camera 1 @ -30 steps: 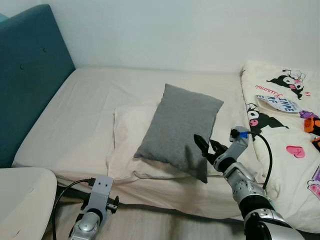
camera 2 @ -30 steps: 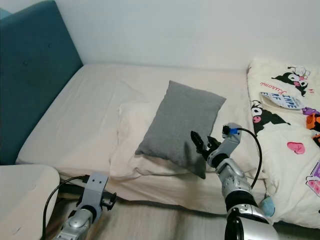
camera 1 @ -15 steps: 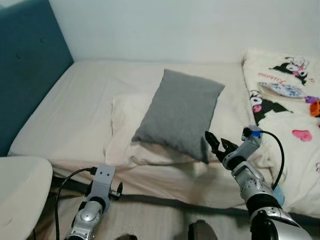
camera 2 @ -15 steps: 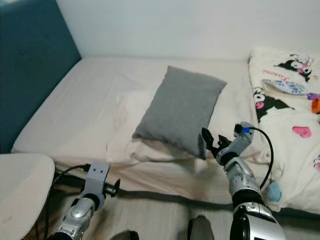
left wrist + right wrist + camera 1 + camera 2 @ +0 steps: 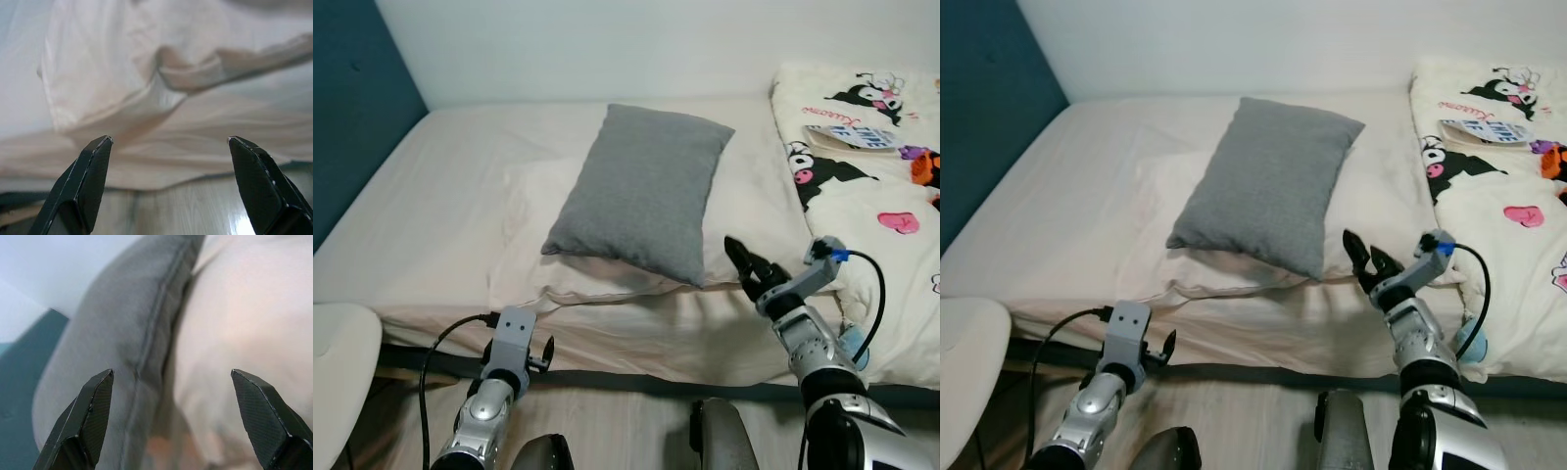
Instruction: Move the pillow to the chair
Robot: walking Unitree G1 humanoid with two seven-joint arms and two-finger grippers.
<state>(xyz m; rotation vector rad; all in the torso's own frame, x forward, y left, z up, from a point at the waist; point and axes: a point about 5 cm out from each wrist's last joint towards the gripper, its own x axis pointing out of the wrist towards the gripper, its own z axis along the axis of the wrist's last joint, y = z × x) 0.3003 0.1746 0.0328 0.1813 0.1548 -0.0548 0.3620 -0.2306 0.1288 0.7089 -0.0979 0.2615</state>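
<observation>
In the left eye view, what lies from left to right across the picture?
Blue headboard → left pincer → grey pillow → right pincer → cartoon-print blanket.

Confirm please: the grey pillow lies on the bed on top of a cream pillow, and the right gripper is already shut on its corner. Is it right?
One point is wrong. The right gripper is open, not shut on the corner; it sits just short of the grey pillow, as the right wrist view shows. The rest holds: the grey pillow lies on the bed, on top of the cream pillow.
</observation>
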